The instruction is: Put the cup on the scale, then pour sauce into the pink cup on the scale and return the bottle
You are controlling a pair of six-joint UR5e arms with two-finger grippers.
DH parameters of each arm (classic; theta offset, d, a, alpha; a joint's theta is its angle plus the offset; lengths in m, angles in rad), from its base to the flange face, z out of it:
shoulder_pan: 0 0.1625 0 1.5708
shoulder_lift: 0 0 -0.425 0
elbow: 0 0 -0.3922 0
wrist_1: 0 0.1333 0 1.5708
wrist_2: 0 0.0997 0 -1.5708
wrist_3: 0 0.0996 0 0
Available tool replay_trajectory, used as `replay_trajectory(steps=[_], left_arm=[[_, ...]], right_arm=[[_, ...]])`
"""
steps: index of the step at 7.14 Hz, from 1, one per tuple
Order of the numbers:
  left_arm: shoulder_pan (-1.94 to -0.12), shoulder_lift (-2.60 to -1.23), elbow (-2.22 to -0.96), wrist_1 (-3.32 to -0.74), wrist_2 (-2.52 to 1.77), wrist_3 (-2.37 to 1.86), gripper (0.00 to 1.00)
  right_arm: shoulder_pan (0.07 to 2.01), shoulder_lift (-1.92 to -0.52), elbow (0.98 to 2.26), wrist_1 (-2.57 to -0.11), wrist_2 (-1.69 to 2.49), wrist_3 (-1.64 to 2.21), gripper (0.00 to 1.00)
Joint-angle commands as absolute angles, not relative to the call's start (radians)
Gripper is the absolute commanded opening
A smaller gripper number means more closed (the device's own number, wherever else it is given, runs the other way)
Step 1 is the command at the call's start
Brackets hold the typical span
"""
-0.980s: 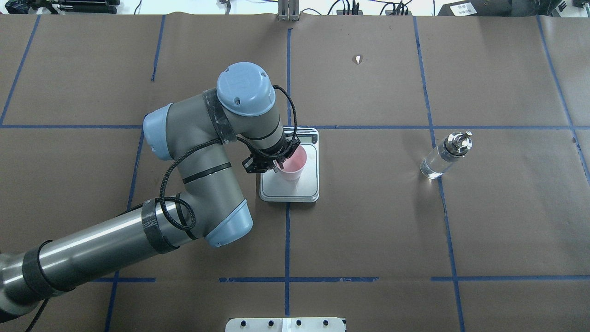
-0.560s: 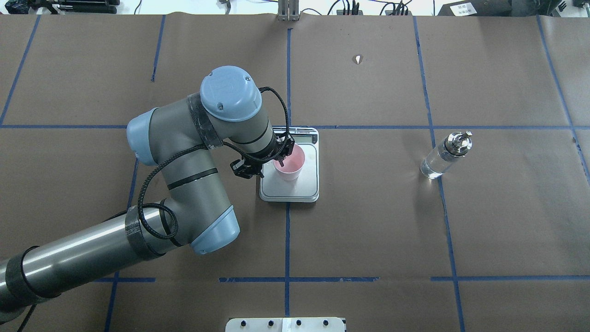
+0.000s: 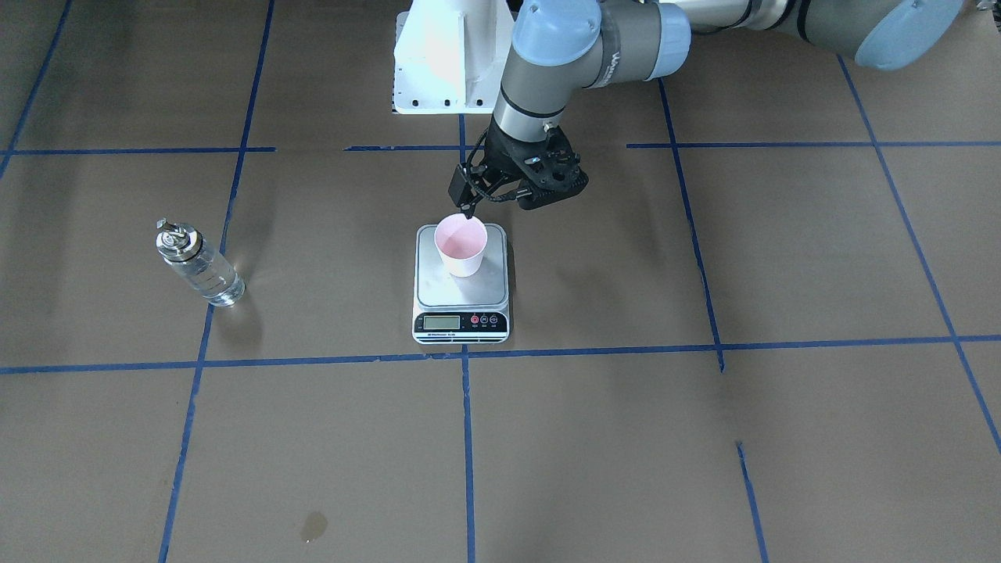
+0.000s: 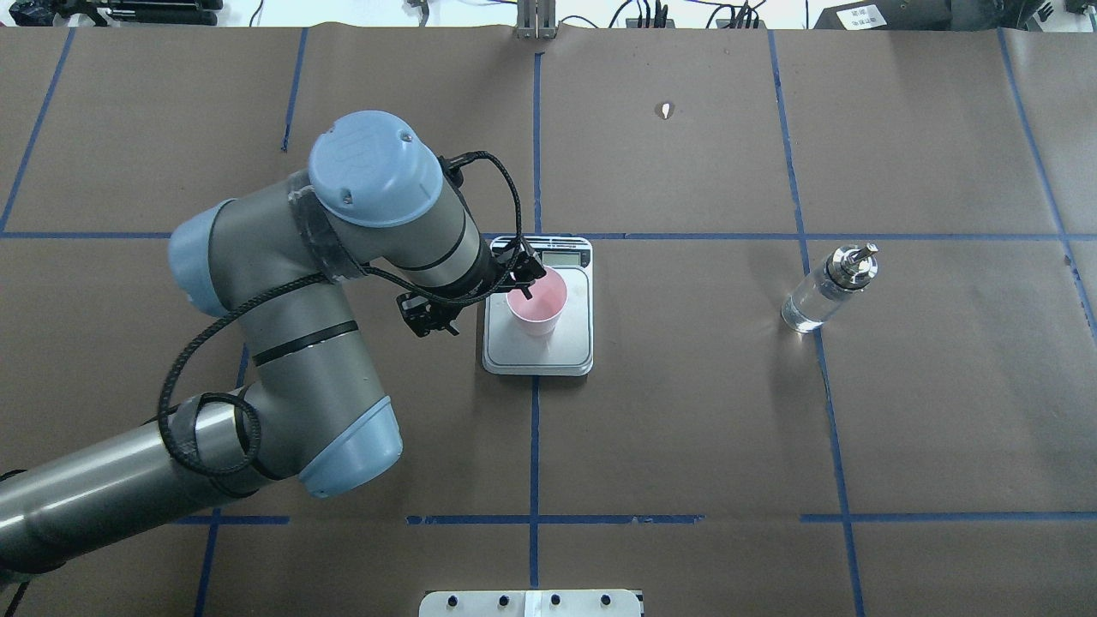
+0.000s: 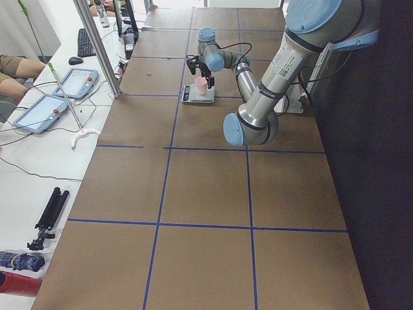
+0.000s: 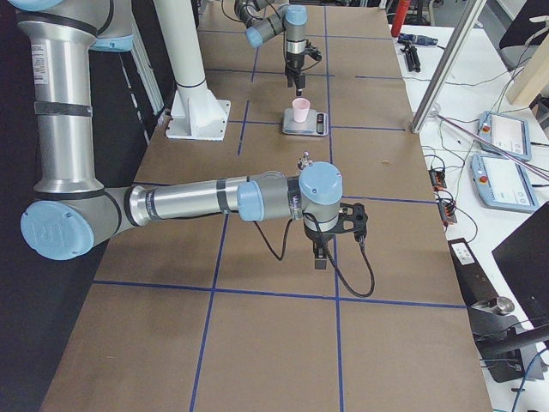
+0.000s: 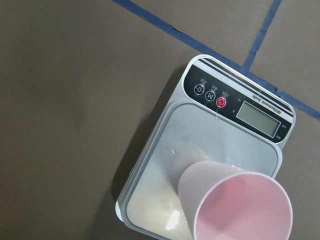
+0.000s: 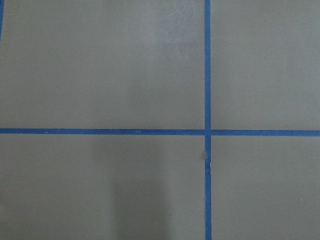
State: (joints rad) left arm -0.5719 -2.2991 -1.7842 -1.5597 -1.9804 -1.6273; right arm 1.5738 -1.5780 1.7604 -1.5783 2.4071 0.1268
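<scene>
The pale pink cup [image 4: 537, 304] [image 3: 461, 244] stands upright on the steel scale [image 4: 566, 347] [image 3: 438, 293], nothing showing inside it. My left gripper [image 4: 484, 307] [image 3: 504, 205] is open just beside and above the cup's rim, holding nothing. One of its fingertips [image 4: 526, 287] hovers at the rim's edge. The left wrist view looks down on the cup [image 7: 240, 205] and the scale [image 7: 165, 155]. The clear glass bottle [image 4: 827, 287] [image 3: 195, 266], with clear sauce inside, stands alone far to the scale's right. My right gripper [image 6: 322, 257] shows only in the exterior right view; it is holding nothing, but I cannot tell whether it is open or closed.
Blue tape lines grid the brown table cover. A white robot base [image 3: 446, 62] stands on my side of the scale. A small white mark [image 4: 665, 110] and a stain [image 3: 314, 525] lie on the cover. Tablets [image 5: 39, 113] and cables sit on the side bench, with a person's arm [image 5: 13, 64] there.
My left gripper has let go of the cup's rim and drawn back left and upward. The cup stays on the scale. The bottle has not moved.
</scene>
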Motion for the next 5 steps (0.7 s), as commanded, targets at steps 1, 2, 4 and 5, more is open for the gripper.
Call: replay_trajectory(steps=[1,2,4,5], left_arm=[[-0.623,-2.244,-1.973,-1.432,-1.983,-1.481,1.00],[-0.665,-2.228,-2.033,-1.363,-1.985,-1.426,1.00],[-0.777,-2.192,-2.051,-1.297,-1.996,-1.261,1.00],[-0.826,-2.130,-2.100,-1.284,-1.999,-1.133,1.00]], right_arm=[[1.555,-1.591,1.799,-1.580,2.410,0.141,1.00],[1.555,-1.606,1.836,-1.578,2.422,0.155,1.00],[1.542,-1.608,2.015,-1.721,2.419,0.195,1.00],[1.523,-1.603,2.113,-1.805,2.418,0.246,1.00]])
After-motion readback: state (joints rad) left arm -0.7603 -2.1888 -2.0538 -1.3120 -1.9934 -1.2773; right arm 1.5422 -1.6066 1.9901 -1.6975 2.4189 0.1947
